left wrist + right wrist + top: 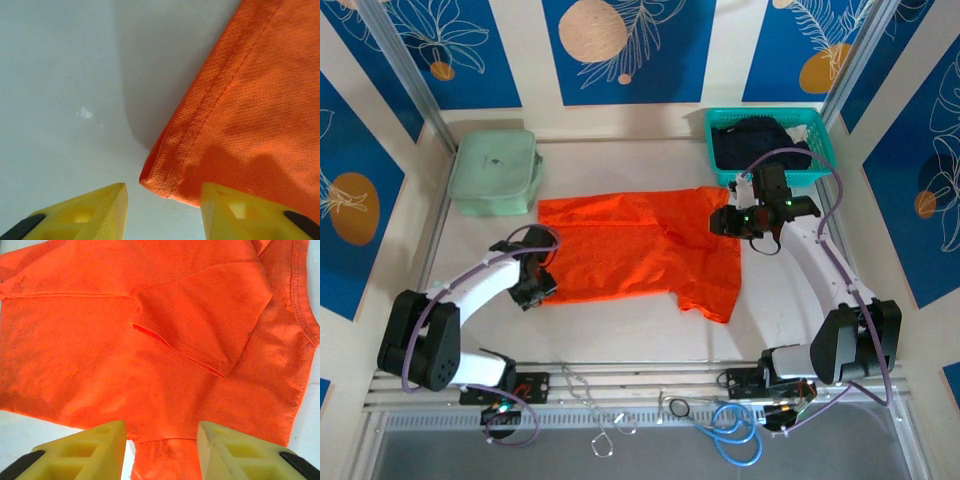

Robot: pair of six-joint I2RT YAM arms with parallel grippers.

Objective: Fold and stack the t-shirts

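I am setting up the first fold, I judge. The orange t-shirt (640,245) is lying spread mid-frame, the black t-shirt (760,140) sitting in the basket (823,140) upper right. My left gripper (533,287) and right gripper (732,222) are hovering at its side edges, jaws apart. Next, both must pinch fabric.

Both arms: white links, black joints.
Lilac cables (790,151) loop along left arm (470,285) and right arm (817,262); fingers (85,210) yellow wedges, black-backed.

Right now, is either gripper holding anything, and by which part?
Nothing is held. The left gripper is open, a hem corner of the orange t-shirt just ahead of it; the right gripper is open above that shirt.
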